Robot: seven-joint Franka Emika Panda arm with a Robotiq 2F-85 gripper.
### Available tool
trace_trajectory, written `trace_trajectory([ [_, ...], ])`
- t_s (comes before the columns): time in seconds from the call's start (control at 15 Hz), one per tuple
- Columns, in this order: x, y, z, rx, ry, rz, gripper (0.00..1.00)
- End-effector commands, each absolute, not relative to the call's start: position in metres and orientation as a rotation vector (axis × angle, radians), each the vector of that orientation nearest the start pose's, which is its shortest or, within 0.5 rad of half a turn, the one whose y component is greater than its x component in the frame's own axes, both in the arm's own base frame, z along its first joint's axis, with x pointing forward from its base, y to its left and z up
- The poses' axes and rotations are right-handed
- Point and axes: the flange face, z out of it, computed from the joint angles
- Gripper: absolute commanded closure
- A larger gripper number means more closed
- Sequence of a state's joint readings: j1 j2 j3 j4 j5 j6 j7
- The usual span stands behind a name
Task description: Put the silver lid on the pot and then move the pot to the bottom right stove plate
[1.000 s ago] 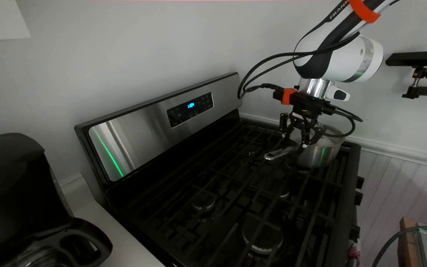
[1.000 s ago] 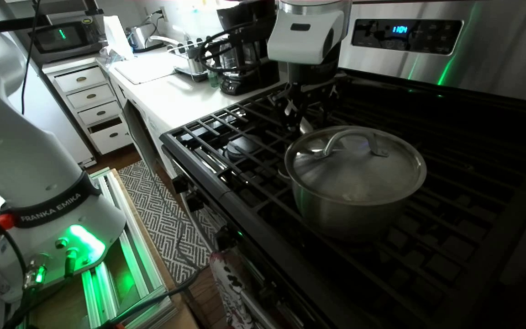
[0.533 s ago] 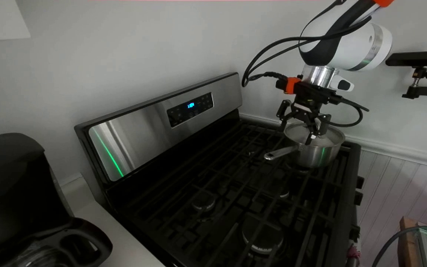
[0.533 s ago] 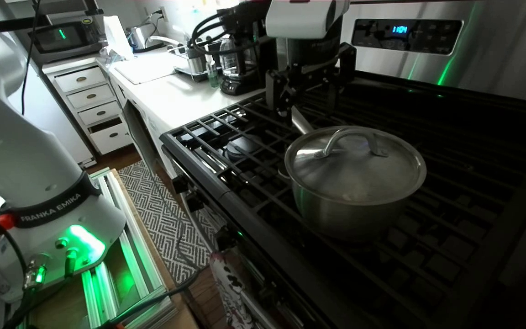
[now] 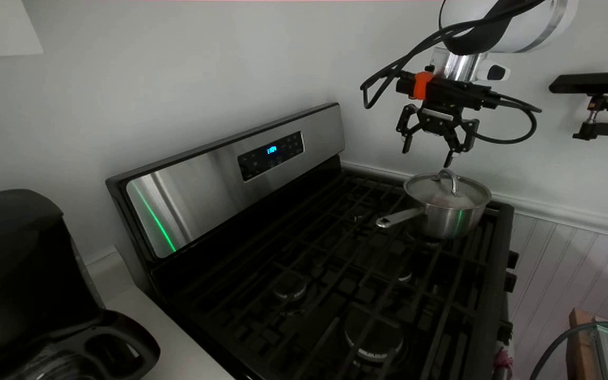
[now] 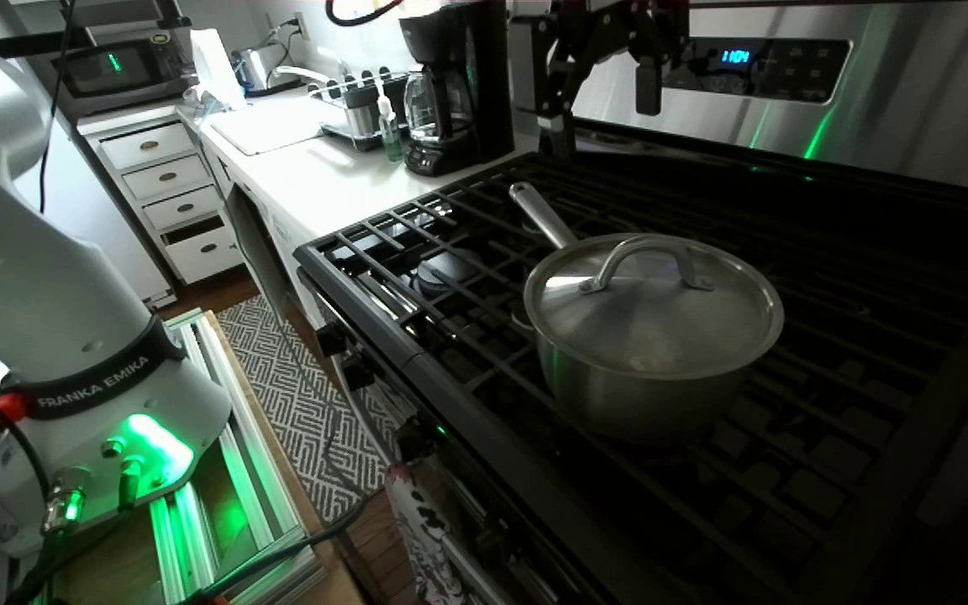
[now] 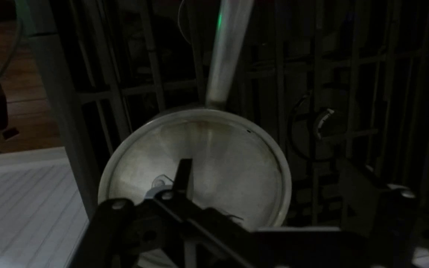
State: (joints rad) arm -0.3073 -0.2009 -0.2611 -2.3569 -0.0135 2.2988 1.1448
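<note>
Unclenched gripper [image 5: 427, 155] hangs above the covered pot [image 5: 449, 222]

In an exterior view the stove [image 5: 330, 258] fills the lower middle of the frame, its matte black grate [image 5: 438, 316] lying in long bars before a brushed steel back panel [image 5: 203, 195]. The arm [image 5: 518, 31] reaches in from the upper right, its shell smooth white and black, wrist vertical, the black gripper aimed downward. At the right of that frame the pot, straight-sided shiny steel, stands on the grate, its long thin handle [image 5: 401, 217] pointing to the lower left. In an exterior view, right of centre, the lid [image 6: 660, 336] covers the pot: a round, shallow silver dome with a soft sheen. Along the top of that frame the two fingers [image 6: 649, 91] are spread well apart, clear of the lid. An arched metal loop [image 6: 650, 244] tops the lid.
</note>
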Motion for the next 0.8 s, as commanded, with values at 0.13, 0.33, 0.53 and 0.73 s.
trace_trajectory([
  [0.13,0.406,-0.260,0.467,-2.182,2.383,-0.252,0.00],
  [0.33,0.402,-0.259,0.480,-2.283,2.420,-0.271,0.00],
  [0.53,0.399,-0.258,0.489,-2.346,2.456,-0.269,0.00],
  [0.73,0.399,-0.252,0.491,-2.451,2.356,-0.200,0.00],
])
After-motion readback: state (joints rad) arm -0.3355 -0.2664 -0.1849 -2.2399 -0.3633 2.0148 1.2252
